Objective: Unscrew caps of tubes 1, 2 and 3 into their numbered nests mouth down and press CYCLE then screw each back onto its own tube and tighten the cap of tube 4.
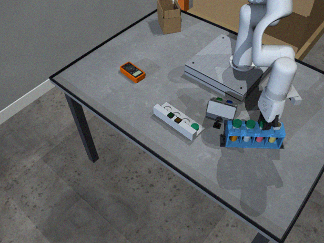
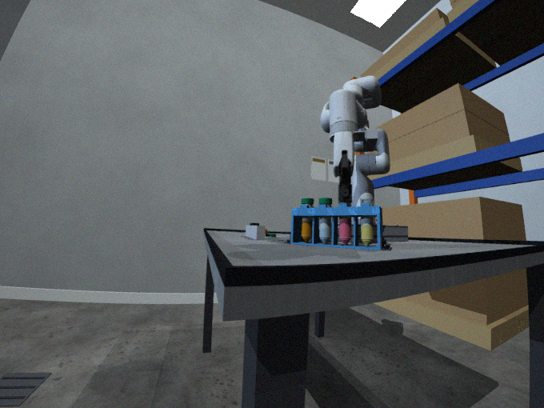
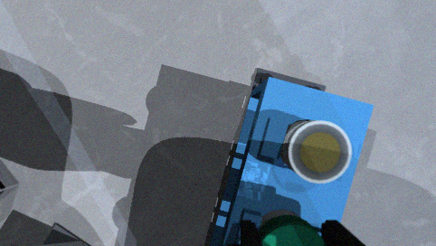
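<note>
The blue tube rack (image 1: pixel 254 137) holds four tubes with orange, white, pink and yellow liquid. My gripper (image 1: pixel 268 124) points straight down and is shut on the green cap of the pink tube (image 1: pixel 261 123). The cap sits on its tube and also shows between my fingers at the bottom of the wrist view (image 3: pixel 287 231). The yellow tube (image 3: pixel 320 151) beside it is open, with no cap. The orange and white tubes carry green caps (image 1: pixel 237 123) (image 1: pixel 250 123). One green cap (image 1: pixel 194 126) lies in the end nest of the white cap tray (image 1: pixel 177 121). Both tray lamps look dark.
The key housing (image 1: pixel 221 108), with its green key (image 1: pixel 219 99) and blue key (image 1: pixel 229 101), stands just behind the rack. A small black part (image 1: pixel 217 122) lies between the housing and the rack. An orange multimeter (image 1: pixel 132 71) and a cardboard box (image 1: pixel 169 15) sit farther back.
</note>
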`<state>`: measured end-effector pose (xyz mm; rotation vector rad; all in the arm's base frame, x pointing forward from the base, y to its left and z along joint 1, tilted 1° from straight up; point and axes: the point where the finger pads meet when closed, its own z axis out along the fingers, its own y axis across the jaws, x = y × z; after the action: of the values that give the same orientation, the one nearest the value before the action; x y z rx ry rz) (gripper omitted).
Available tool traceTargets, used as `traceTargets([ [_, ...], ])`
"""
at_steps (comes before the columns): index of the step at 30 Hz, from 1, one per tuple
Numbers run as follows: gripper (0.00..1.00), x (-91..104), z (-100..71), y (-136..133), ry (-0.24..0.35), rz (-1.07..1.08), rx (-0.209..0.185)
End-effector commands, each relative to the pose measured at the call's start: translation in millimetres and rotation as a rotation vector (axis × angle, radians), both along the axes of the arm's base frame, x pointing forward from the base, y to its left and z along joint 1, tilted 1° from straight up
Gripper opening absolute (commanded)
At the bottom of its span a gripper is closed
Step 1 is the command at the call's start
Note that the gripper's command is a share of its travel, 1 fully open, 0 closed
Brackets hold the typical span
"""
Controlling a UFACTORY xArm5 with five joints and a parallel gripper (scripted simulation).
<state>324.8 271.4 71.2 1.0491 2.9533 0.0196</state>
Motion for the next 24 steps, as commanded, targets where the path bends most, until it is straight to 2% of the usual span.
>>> traceTargets([
  [1,0.0,0.9,1.2,0.7,0.002,0.279,0.007],
  [8,0.0,0.9,1.2,0.7,-0.001,0.508,0.006],
  [16,0.0,0.9,1.2,0.7,-0.001,0.52,0.005],
  [17,0.46,0.9,1.2,0.7,-0.001,0.52,0.005],
  [24,0.46,0.9,1.2,0.7,-0.001,0.52,0.005],
])
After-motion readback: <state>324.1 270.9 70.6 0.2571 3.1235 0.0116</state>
